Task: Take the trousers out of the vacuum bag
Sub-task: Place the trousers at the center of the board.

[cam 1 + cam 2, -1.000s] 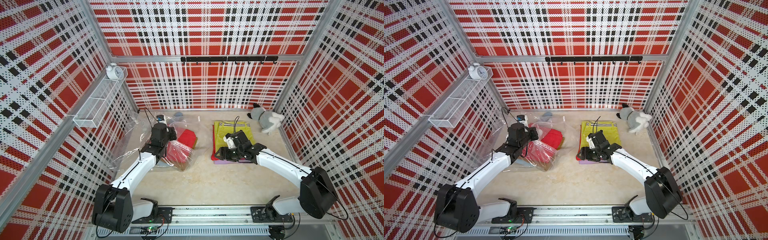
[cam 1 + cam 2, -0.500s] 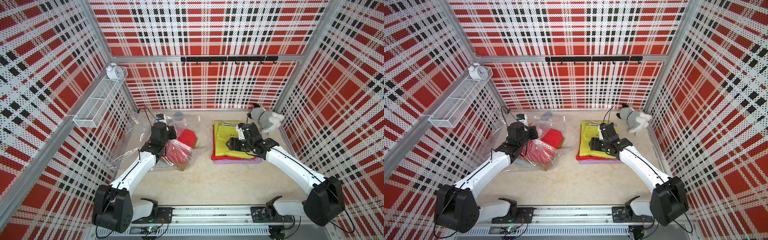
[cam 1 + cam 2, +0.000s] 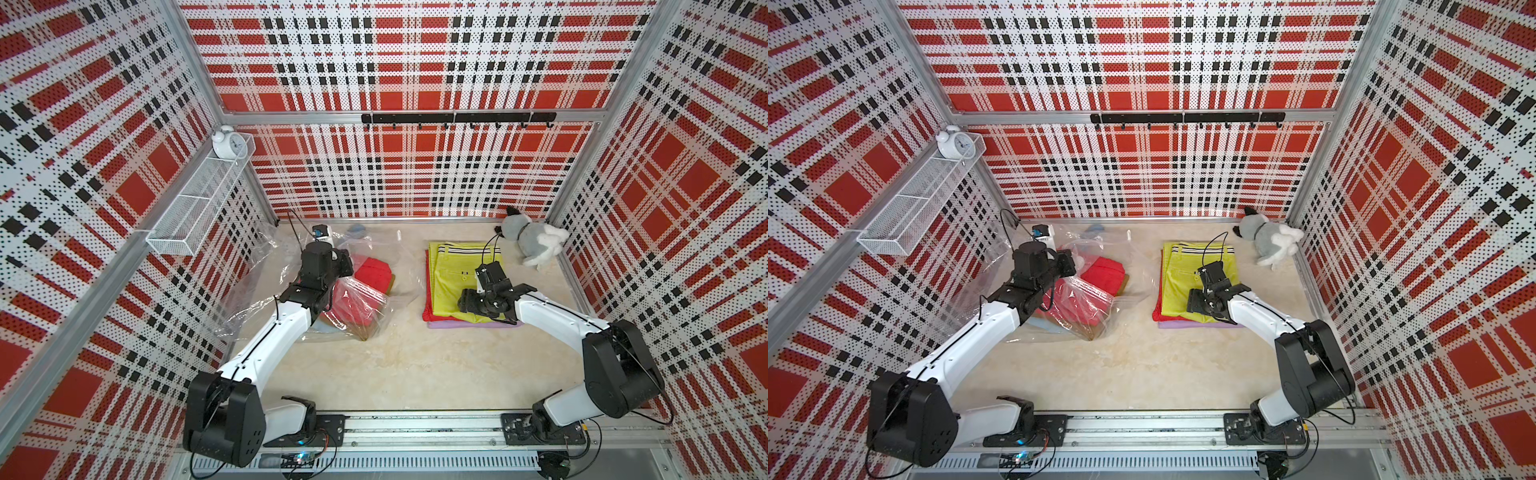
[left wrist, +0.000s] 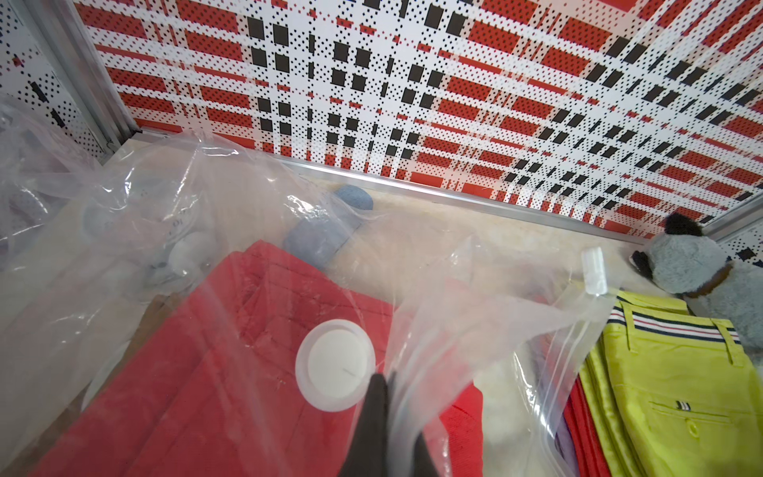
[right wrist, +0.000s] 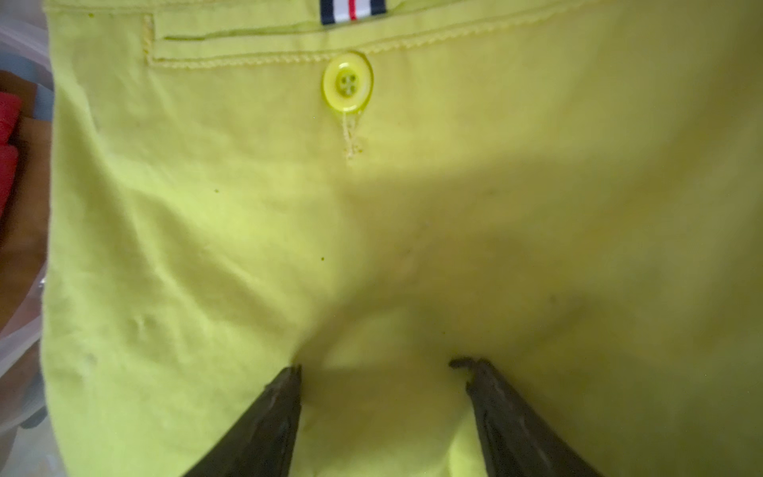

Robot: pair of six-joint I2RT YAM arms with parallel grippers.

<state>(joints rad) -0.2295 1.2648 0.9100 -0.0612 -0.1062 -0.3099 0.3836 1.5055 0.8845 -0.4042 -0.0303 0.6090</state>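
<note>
Plush toy (image 3: 530, 243) lies upper right of the floor, just beside the stack of trousers (image 3: 451, 274) at centre-right (yellow-green on top, red & lilac under), outside the bag. Alarm clock (image 3: 226, 143) sits on a wire shelf (image 3: 195, 203) upper left; hook rail (image 3: 457, 118) on the back wall. Vacuum bag (image 3: 262, 253) sprawls centre-left w/ red trousers (image 3: 374, 272) still inside, film & valve cap (image 4: 335, 365) over them. L gripper (image 4: 382, 396) is pinched tight on a fold of bag film next to the cap. R gripper (image 5: 376, 365) has jaws apart right at the yellow-green pair, gripping nothing. Floor (image 3: 415, 365) is beige stone-look; walls are red-black-white plaid perforated panels. Vs half a sec ago, R gripper sits a bit lower on the stack, elbow pulled in from the right wall; L arm & bag unchanged.
</note>
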